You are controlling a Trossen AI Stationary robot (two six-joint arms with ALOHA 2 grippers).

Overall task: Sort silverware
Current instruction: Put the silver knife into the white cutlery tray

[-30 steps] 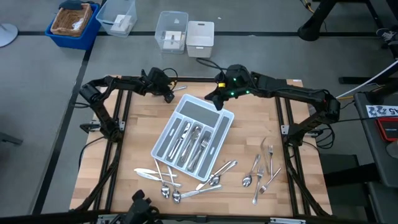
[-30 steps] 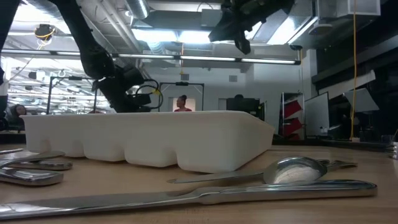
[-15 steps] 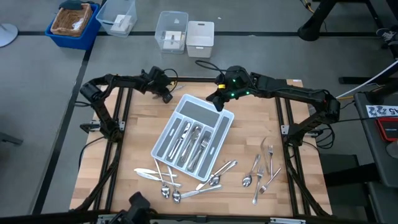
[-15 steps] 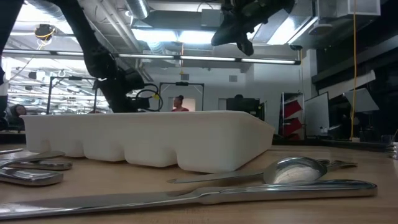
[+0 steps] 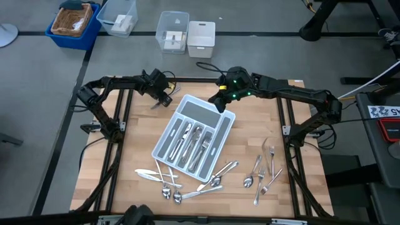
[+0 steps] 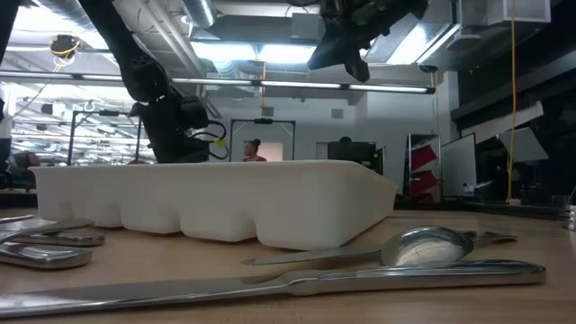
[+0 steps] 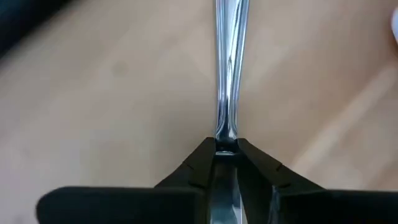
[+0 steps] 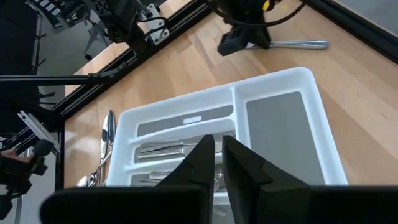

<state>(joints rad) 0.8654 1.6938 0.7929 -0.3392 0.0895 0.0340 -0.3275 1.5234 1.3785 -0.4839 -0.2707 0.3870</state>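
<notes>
Left gripper (image 7: 225,149): clenched on a utensil handle (image 7: 229,68) beside the tray (image 5: 220,132). Lift level, keep firm hold. Right gripper (image 8: 217,148): nearly closed, empty, above tray.

This is a robotics lab or open workshop floor, not a home. The wooden table (image 5: 131,144) sits inside a black metal frame (image 5: 119,134) on a grey concrete floor (image 5: 37,112), with cables trailing off its edges. Beyond it stand a blue bin (image 5: 74,24) and clear plastic boxes (image 5: 172,31) of parts on the floor. Across the table the room runs deep: bare ducts and pipes (image 6: 54,13) overhead, long strip lights (image 6: 270,54), a dark doorway (image 6: 261,139) with a person (image 6: 253,149) far back, and a whiteboard (image 6: 466,166) on the right. More black stands (image 5: 325,19) show at the far corner.
</notes>
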